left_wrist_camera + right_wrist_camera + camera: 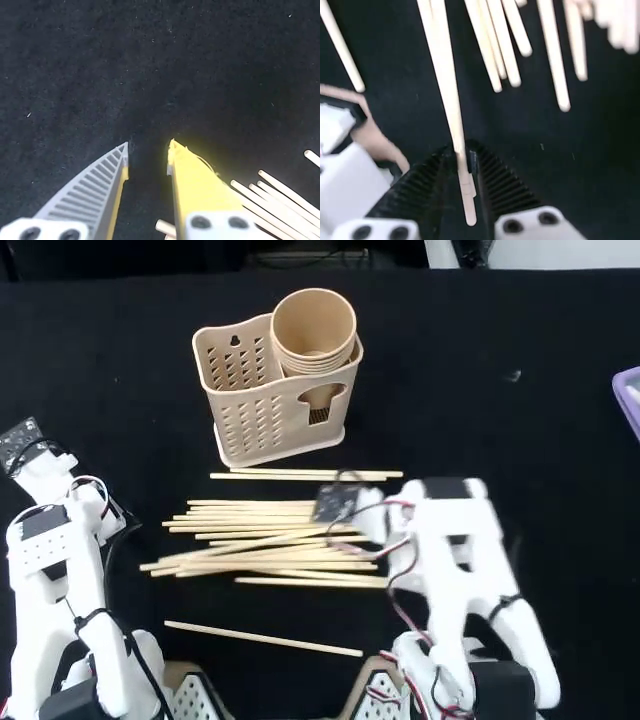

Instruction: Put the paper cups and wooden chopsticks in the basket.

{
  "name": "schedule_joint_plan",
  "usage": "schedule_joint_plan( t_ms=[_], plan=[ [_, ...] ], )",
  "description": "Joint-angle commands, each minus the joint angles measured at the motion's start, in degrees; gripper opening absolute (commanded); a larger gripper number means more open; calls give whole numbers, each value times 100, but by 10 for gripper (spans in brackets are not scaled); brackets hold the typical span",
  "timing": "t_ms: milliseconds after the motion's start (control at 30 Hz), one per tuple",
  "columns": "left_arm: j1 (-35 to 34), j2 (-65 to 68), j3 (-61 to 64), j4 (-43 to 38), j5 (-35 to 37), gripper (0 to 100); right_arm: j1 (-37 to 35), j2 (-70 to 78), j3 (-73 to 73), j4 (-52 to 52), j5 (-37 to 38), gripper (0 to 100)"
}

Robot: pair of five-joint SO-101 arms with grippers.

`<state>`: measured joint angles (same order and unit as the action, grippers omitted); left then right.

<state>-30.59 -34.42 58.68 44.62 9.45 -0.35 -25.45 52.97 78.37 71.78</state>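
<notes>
Right wrist view puts the right gripper (462, 152) front and centre, its fingers (497, 180) clenched on two wooden chopsticks (445, 75) close to their ends, and that's the worry: a long stick pinched so far out could swivel or slip once lifted, or sweep the other chopsticks (270, 550) lying loose on the surface (500, 420). Up at the basket (250, 410), paper cups (313, 325) fill one compartment, so a swinging stick could miss the free slot. Meanwhile the left gripper (147, 150) hangs released over bare surface beside the pile
</notes>
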Motion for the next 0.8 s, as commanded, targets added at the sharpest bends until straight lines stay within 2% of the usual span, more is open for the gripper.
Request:
schedule_joint_plan(
  t_ms=[0, 133, 267, 433, 600, 700, 767],
  plan=[
    [-57, -193, -48, -97, 62, 134, 844, -119, -910, 1011, 659, 10],
    [-57, -193, -48, -97, 62, 134, 1741, -725, -1648, 1829, 1389, 10],
    [-57, -193, -48, -97, 62, 134, 2646, -1587, -2079, 2163, 2136, 10],
    [-57, -193, -48, -97, 62, 134, 3121, -2580, -2062, 2154, 2338, 11],
    [-57, -193, -48, -97, 62, 134, 2980, -3424, -2062, 1908, 2048, 11],
    [-57, -193, -48, -97, 62, 134, 2242, -3802, -1938, 1899, 1354, 11],
    [-57, -193, -48, -97, 62, 134, 1538, -3960, -1895, 1820, 589, 11]
  ],
)
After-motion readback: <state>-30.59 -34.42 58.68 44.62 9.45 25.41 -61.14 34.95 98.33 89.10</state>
